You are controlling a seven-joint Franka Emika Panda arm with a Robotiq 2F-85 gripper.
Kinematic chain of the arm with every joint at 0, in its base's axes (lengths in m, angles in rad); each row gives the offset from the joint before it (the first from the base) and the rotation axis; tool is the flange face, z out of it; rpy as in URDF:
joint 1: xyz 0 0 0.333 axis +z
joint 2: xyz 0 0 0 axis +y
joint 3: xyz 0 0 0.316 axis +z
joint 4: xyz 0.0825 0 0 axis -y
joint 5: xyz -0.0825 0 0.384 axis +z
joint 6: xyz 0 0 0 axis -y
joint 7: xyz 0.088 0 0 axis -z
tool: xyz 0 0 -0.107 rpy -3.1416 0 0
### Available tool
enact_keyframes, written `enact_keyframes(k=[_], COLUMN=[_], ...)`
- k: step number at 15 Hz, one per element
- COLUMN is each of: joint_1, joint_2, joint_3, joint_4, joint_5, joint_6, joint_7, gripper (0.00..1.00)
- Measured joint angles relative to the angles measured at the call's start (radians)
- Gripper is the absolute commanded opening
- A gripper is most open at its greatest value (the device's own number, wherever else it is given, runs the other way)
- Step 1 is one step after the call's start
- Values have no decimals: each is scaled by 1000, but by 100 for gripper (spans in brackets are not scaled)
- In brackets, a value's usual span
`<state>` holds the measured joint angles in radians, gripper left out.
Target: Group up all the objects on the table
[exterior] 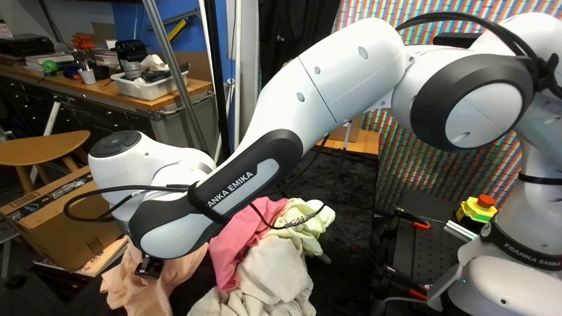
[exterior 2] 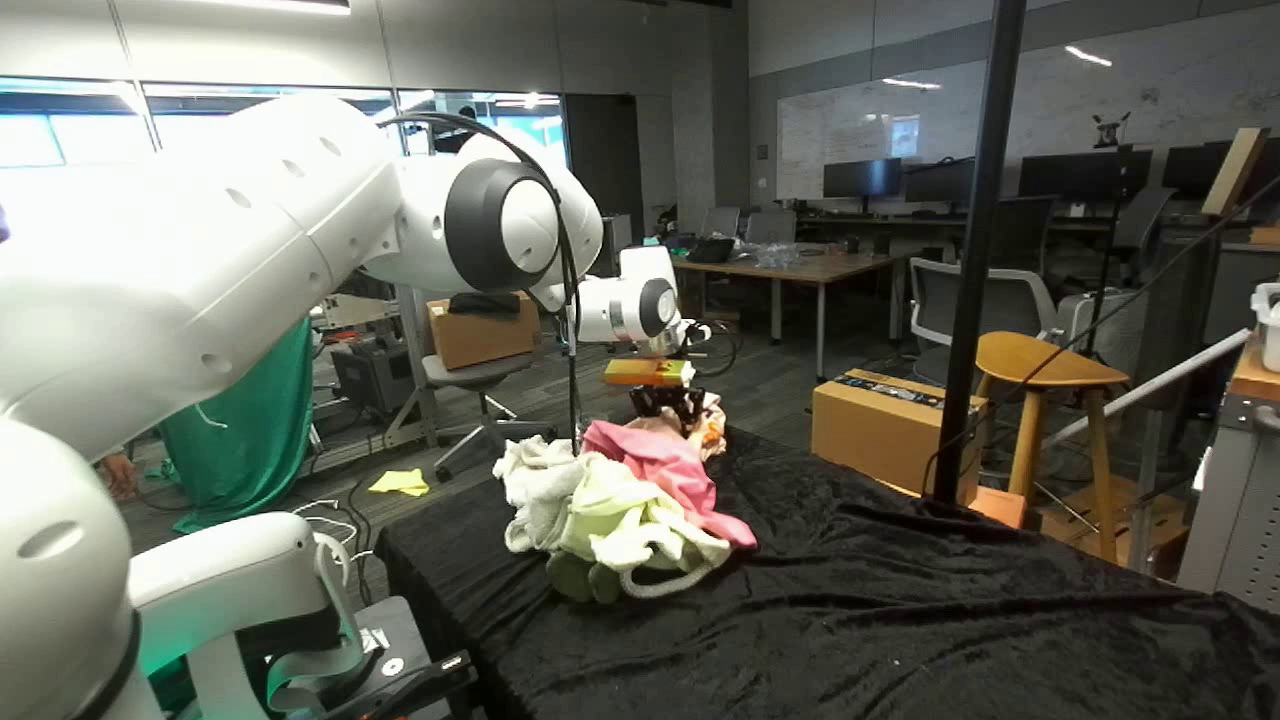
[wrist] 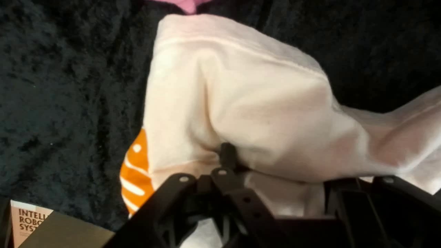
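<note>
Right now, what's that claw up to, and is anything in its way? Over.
Gripper low, jaws apart. Peach cloth bunched between them, firm hold unclear. Pink cloth close by, possible snag.

In an exterior view the camera, fairly near, looks down past the arm at the pink cloth, a workbench well beyond it. In an exterior view the camera, farther off, looks over a yellow-green cloth toward the pink cloth, a wooden desk well beyond it. Both exterior views share the pink cloth and a cardboard box. The wrist view looks down, close, at a peach-cream cloth beside the pink cloth.
</note>
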<state>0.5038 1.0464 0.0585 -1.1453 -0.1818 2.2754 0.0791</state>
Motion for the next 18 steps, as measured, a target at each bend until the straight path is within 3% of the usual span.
enact_keyframes(k=[1,4,9,18], joint_1=[0,0,-1,-37], joint_2=[-1,-4,-55,-458], joint_3=[-2,-3,5,29], joint_4=[2,5,-9,-322], joint_5=[0,0,0,14], joint_6=[-4,-16,-93,-124], joint_7=[0,0,-10,-46], gripper=[14,8,11,11])
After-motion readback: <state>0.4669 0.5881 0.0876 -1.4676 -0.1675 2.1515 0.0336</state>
